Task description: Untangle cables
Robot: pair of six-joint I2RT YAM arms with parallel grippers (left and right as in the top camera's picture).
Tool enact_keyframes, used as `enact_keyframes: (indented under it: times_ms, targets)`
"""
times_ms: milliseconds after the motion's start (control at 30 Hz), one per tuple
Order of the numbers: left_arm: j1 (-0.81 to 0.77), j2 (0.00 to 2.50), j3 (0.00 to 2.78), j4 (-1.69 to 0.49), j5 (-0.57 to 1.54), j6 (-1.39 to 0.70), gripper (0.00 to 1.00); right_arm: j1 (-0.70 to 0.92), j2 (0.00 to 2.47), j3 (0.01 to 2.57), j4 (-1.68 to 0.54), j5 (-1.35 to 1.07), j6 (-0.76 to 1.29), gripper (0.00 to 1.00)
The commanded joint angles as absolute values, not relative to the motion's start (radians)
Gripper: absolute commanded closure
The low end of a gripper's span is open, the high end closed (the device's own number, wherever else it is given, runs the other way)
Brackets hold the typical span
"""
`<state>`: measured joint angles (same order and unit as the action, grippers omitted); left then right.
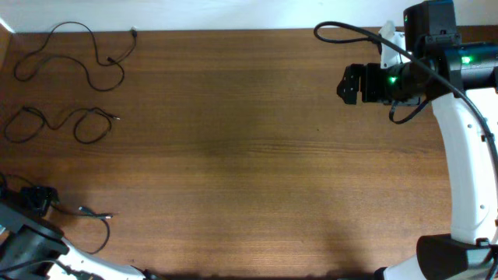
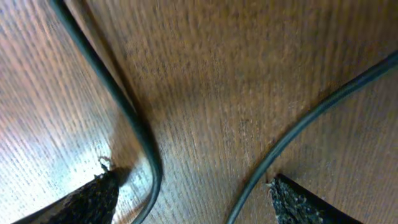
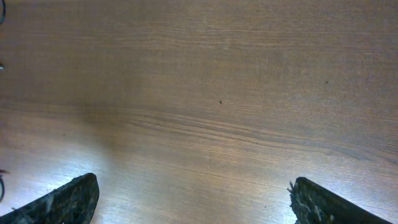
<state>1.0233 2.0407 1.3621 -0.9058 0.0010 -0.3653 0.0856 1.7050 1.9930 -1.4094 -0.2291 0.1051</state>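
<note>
Brown wooden table (image 1: 249,155), fine straight grain with a slight sheen, strip of white wall (image 1: 233,12) behind. The cables (image 1: 95,47) are thin, smooth and black, lying in loose loops along my left side. My left gripper (image 2: 193,202) is spread apart, two cable strands (image 2: 132,118) between the fingertips, not pinched. My right gripper (image 3: 193,199) gapes wide over plain wood.

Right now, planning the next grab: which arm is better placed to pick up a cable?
Left. The left claw sits low with two cable strands between its fingers; the right claw hovers over bare table, far from them.
</note>
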Motion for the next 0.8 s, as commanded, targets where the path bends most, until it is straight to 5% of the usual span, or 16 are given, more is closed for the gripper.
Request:
enact_keyframes:
  times_ms: [0,100,767]
  targets:
    - [1.024,2.058,1.310,-0.867,-0.025,-0.346,0.39,0.084,1.708,1.986,-1.406,-0.235,0.105,0.01]
    - [1.024,2.058,1.310,-0.849,-0.021,-0.361,0.59,0.084,1.708,1.986,-1.406,-0.235,0.105,0.01]
    - [1.024,2.058,1.310,-0.789,0.275,-0.619,0.81,0.084,1.708,1.986,-1.406,-0.235,0.105,0.01]
